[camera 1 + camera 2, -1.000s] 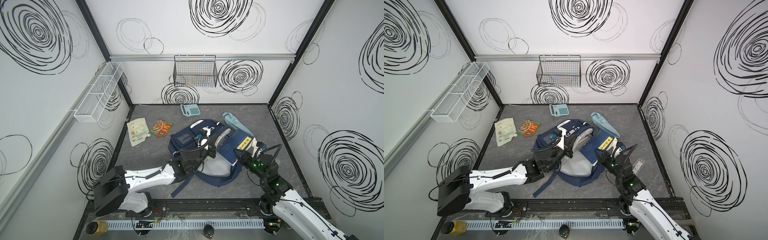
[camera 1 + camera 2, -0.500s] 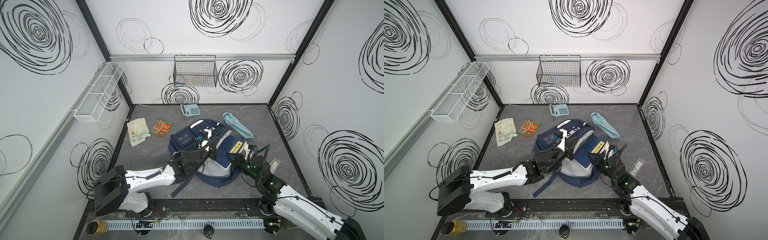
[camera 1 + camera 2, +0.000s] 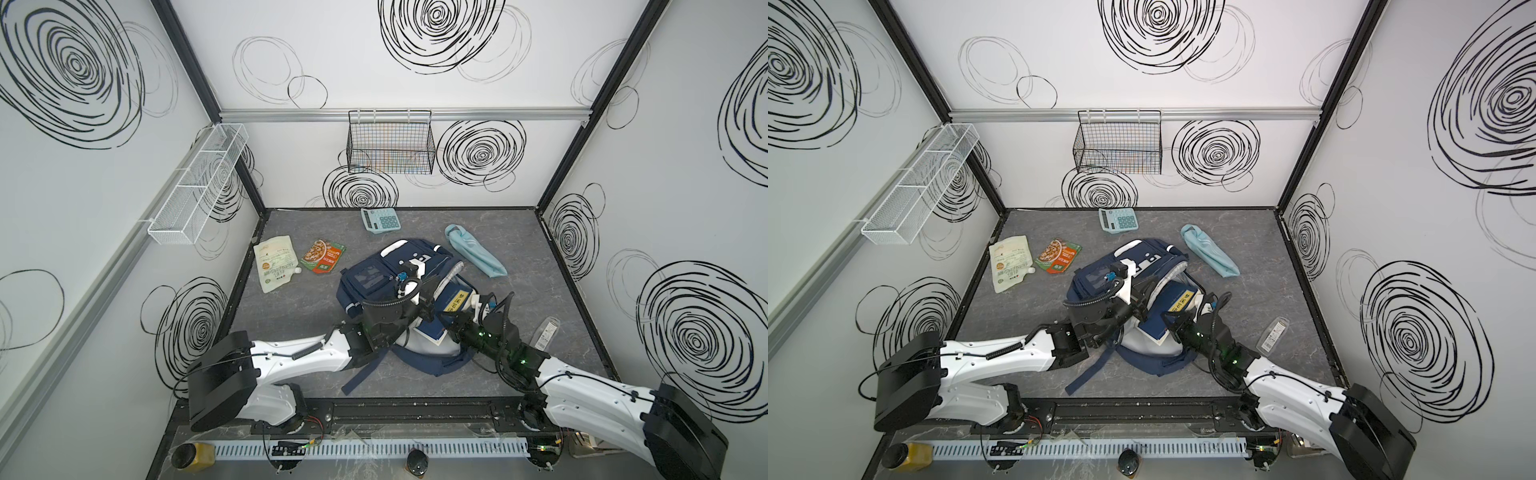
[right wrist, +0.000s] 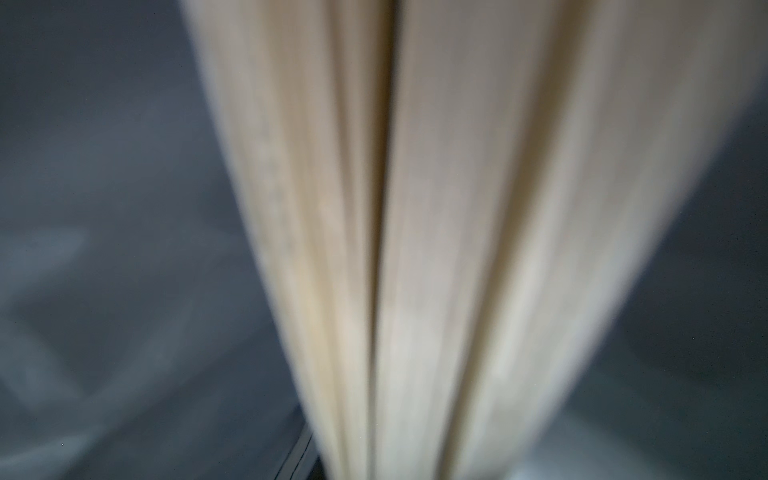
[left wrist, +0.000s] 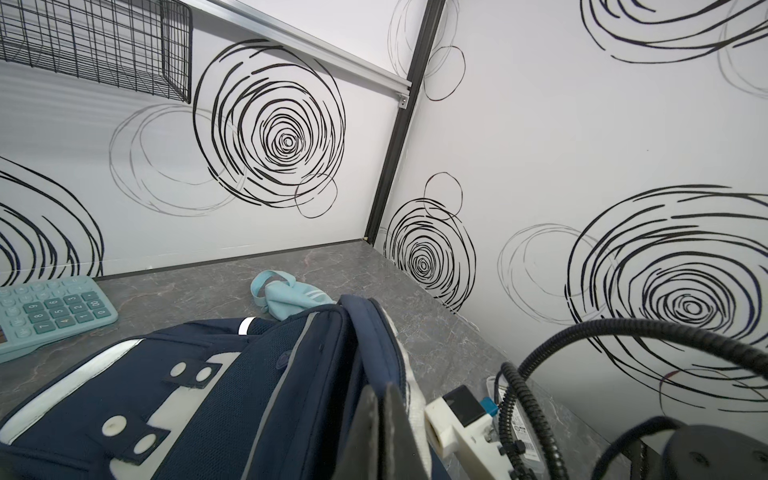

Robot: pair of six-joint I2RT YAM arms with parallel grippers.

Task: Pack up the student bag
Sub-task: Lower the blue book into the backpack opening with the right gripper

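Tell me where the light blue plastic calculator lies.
In both top views the calculator lies at the middle of the grey table's back edge, below the black wire basket and behind the navy fabric backpack.

You are working in a robotics lab test cell: white wall panels scribbled with black swirls [image 3: 436, 41], black metal corner posts [image 3: 606, 83], a grey marble-patterned floor [image 3: 540, 266], a black wire basket [image 3: 390, 145] hung on an aluminium rail [image 3: 498, 113], and two white-and-black robot arms [image 3: 299, 359] at the front.

White walls [image 3: 353, 62] scrawled with black spirals, black posts [image 3: 563, 166] in far corners. Grey marbled worktop [image 3: 540, 257] below. Black wire basket [image 3: 390, 145] on far rail [image 3: 498, 113]; white mesh rack [image 3: 199, 183] on left wall.
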